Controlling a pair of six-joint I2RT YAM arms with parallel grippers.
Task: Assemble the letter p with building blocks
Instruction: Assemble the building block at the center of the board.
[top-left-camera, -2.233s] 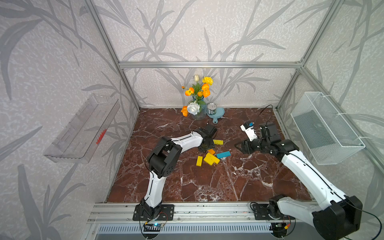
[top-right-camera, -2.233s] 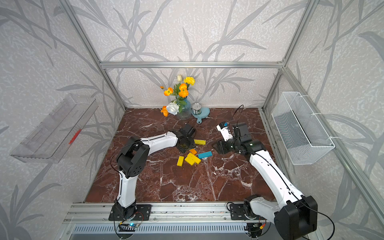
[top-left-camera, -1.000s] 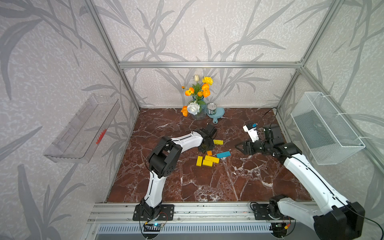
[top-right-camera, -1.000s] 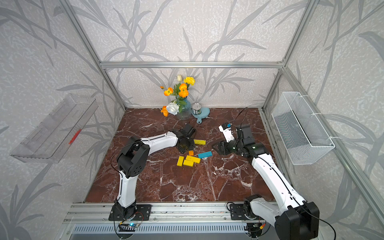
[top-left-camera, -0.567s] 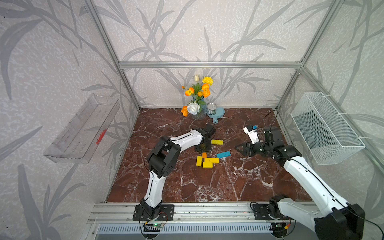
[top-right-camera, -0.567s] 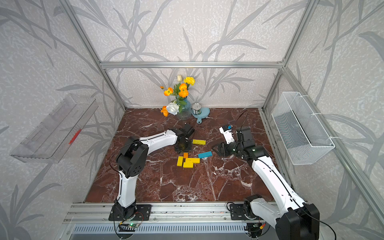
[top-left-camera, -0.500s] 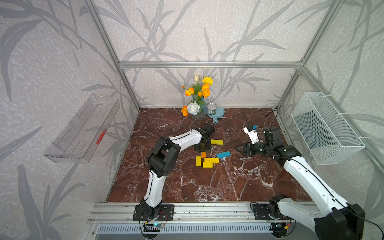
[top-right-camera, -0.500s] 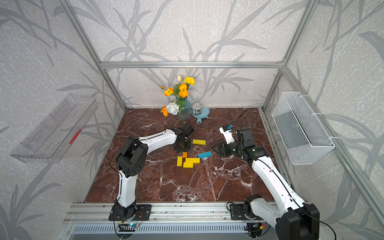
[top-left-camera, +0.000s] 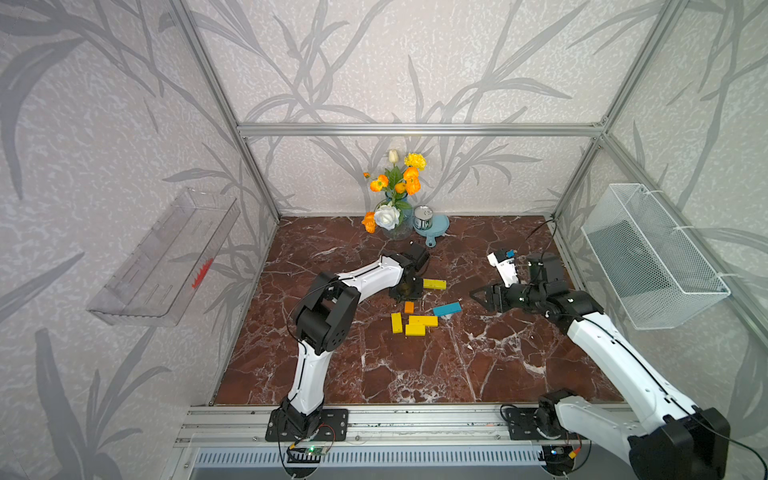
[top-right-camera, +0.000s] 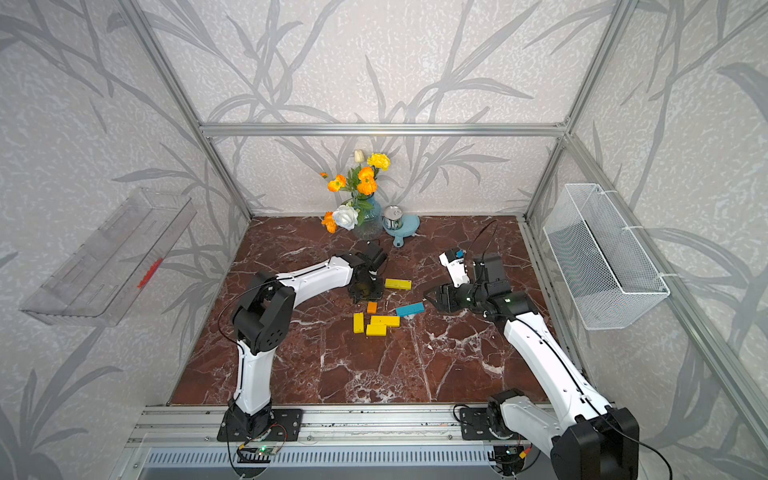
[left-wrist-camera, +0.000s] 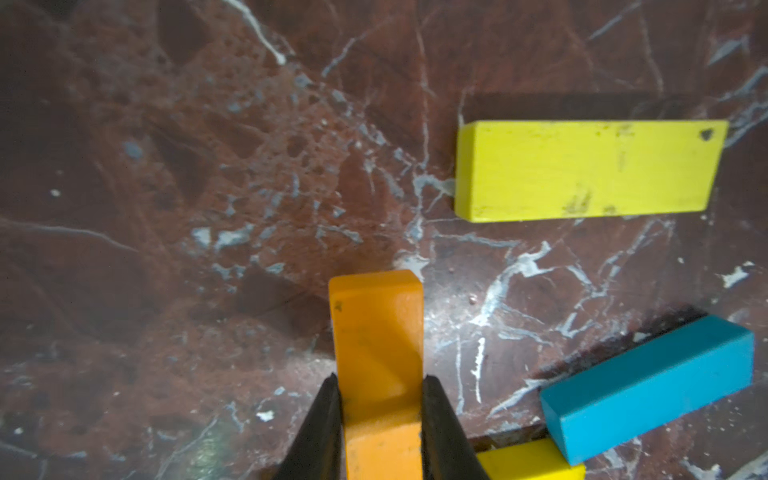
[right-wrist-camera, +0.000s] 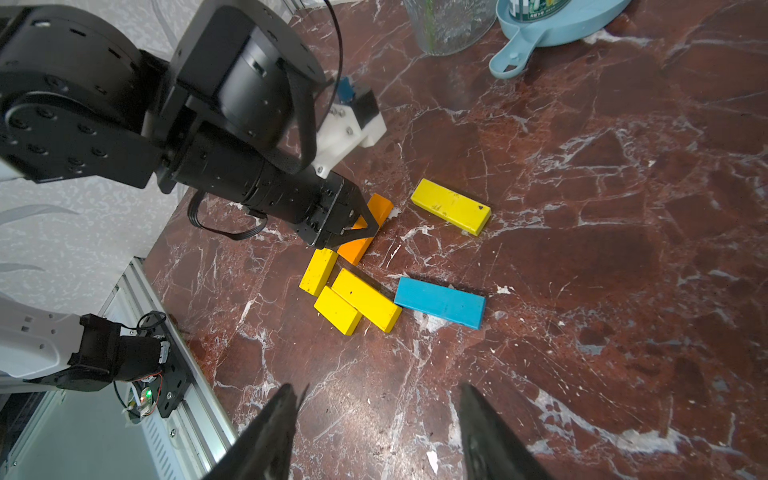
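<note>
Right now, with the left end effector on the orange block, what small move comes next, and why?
Probably slide the orange block a little to the robot's right, away from the leftmost yellow bar: the left end effector is shut on it, and it sits close to that bar.

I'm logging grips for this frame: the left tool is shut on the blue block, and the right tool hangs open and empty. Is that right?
Not quite. The left tool is shut on the orange block, not the blue block, which lies free nearby; the left wrist view shows it. The right tool does hang open and empty.
</note>
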